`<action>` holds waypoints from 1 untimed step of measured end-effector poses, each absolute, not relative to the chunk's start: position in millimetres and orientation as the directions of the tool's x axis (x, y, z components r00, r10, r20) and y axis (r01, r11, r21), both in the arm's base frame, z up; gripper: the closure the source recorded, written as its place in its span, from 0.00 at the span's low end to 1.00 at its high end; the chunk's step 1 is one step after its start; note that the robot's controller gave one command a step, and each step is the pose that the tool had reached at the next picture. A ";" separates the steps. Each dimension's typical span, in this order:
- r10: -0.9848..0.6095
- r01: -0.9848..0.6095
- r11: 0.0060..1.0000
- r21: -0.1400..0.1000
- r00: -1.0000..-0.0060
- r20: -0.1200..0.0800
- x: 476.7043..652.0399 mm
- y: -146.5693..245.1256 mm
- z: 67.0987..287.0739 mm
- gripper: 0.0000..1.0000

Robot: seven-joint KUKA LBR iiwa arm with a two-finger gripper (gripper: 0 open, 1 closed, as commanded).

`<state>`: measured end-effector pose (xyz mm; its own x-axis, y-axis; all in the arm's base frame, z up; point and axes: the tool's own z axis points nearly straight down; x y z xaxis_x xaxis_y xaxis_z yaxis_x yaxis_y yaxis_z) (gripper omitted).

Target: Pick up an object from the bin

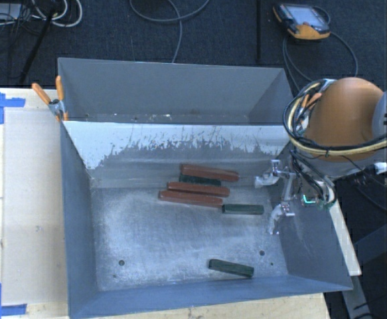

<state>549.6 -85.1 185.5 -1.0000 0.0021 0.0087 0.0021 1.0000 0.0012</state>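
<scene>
Claw (276, 195) spread, grasping nothing; nearest piece, dark green bar (241, 209), just to view's left, long axis pointing at claw.

arm (342, 121) partly out of frame

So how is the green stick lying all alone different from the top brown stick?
The lone green stick is dark green and short; the top brown stick is reddish brown and longer. The green one lies by itself near the view's bottom; the brown one lies bunched with other sticks in the middle. Both lie flat.
</scene>
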 end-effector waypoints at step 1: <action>0.000 0.000 1.000 0.000 -1.000 0.001 551.3 -84.8 189.5 0.00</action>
<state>551.3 -84.8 189.5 -1.0000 -0.0001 0.0008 -0.0001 1.0000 0.0002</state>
